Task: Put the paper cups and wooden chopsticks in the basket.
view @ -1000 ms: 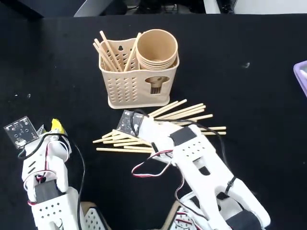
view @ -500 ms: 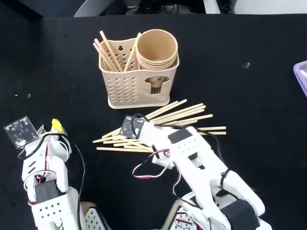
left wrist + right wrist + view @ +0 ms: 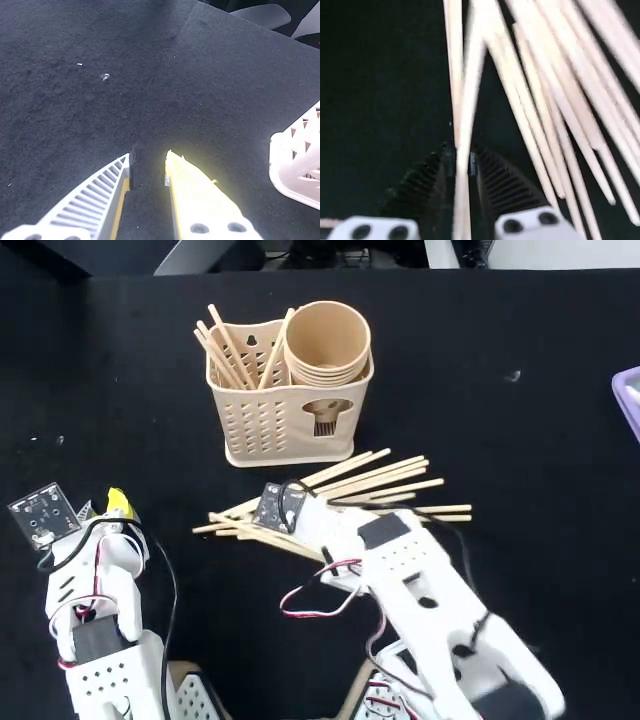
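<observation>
Black felt-like cloth [image 3: 520, 440] covers the whole table, dotted with pale lint [image 3: 104, 76] and a small speck [image 3: 512, 375]. Beyond the far edge the room is dark, with grey and white shapes I can't identify. A purple object [image 3: 628, 395] pokes in at the table's right edge.

The beige perforated basket [image 3: 280, 420] stands upright toward the back, with stacked paper cups [image 3: 327, 340] in its right compartment and a few sticks [image 3: 222, 345] leaning in the left one. Just in front of it, loose wooden chopsticks [image 3: 390, 478] lie fanned on the cloth.

The right gripper [image 3: 462, 162] sits at that pile's near edge, pinched tight on a chopstick [image 3: 469, 100]. The left gripper [image 3: 148, 157] hangs over bare cloth at the near left, jaws slightly apart and holding nothing.
</observation>
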You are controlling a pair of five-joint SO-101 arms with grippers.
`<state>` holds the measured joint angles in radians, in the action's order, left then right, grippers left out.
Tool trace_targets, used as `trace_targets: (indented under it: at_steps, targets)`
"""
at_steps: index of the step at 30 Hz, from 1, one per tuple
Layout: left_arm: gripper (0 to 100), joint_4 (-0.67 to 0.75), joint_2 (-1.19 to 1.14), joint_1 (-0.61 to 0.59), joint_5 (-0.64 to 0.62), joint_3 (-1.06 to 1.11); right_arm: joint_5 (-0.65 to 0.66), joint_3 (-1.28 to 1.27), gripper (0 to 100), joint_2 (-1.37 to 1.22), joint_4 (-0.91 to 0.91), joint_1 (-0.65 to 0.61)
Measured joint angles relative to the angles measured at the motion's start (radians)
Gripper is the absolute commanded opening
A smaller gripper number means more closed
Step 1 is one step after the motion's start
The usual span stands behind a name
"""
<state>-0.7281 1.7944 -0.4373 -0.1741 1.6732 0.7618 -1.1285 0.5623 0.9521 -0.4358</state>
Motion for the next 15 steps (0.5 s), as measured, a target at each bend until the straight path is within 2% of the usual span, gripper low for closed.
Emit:
trace_targets:
  at_steps: [5, 10, 12, 15]
  targets:
    - [13, 0.0, 0.0, 0.0, 0.0, 0.0, 0.0, 0.009, 1.1, 0.15, 0.072, 0.0]
    - [13, 0.0, 0.0, 0.0, 0.0, 0.0, 0.0, 0.008, 1.5, 0.155, -0.057, 0.0]
    - [13, 0.0, 0.0, 0.0, 0.0, 0.0, 0.0, 0.003, 5.4, 0.117, -0.094, 0.0]
    - [13, 0.0, 0.0, 0.0, 0.0, 0.0, -0.023, 0.003, 17.2, 0.043, -0.112, 0.0]
